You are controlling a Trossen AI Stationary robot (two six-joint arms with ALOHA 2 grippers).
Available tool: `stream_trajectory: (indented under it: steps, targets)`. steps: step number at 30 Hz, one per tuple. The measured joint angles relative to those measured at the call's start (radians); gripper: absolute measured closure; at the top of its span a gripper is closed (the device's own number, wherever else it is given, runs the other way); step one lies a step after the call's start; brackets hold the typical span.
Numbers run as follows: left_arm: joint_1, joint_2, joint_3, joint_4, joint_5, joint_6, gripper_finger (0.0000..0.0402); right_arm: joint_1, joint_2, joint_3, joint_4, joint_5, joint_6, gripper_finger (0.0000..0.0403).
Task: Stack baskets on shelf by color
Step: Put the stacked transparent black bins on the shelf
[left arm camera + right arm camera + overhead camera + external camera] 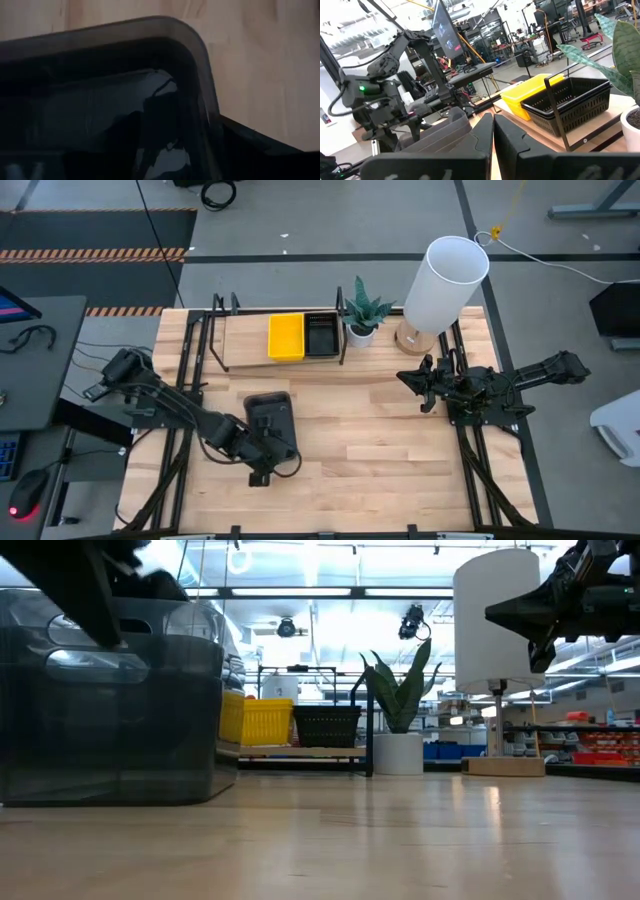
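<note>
A dark grey basket (268,412) with rounded corners rests on its bottom at the table's left middle; it looms at the left of the low view (110,700). My left gripper (268,452) is open over the basket's near end, pointing steeply down. On the shelf (245,340) at the far edge, a yellow basket (286,337) and a black perforated basket (321,335) stand side by side. My right gripper (420,380) waits shut above the table's right side, pointing at the shelf. My left gripper comes from above at the grey basket's rim by a rounded corner (200,55). One finger (260,155) shows outside the wall. I cannot tell whether any finger touches the basket.
A white plant pot (361,332) stands right of the shelf. A lamp with a white shade (445,280) stands at the far right. Bare tabletop (380,450) lies between the arms and toward the near edge.
</note>
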Motion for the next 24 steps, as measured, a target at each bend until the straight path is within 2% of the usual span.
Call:
stream_trajectory:
  steps: [6, 14, 17, 21, 24]
  targets:
    - [0.022, 0.054, 0.0, -0.025, 0.006, 0.014, 0.0196, 0.0, 0.0, 0.0, 0.0, 0.0, 0.0, 0.0384]
    - [0.049, 0.086, -0.001, -0.049, 0.018, 0.014, 0.026, 0.0, 0.0, 0.0, 0.001, 0.0, 0.0, 0.0384]
    - [0.058, 0.088, -0.001, -0.055, 0.031, 0.014, 0.0297, 0.0, 0.0, 0.0, 0.001, 0.0, 0.0, 0.0384]
    - [0.067, 0.087, 0.0, -0.065, 0.033, -0.008, 0.0376, 0.0, 0.0, 0.0, 0.001, 0.0, 0.0, 0.0384]
    - [0.067, 0.074, -0.001, -0.074, -0.004, 0.027, 0.0384, 0.0, 0.0, 0.0, 0.001, 0.0, 0.0, 0.0384]
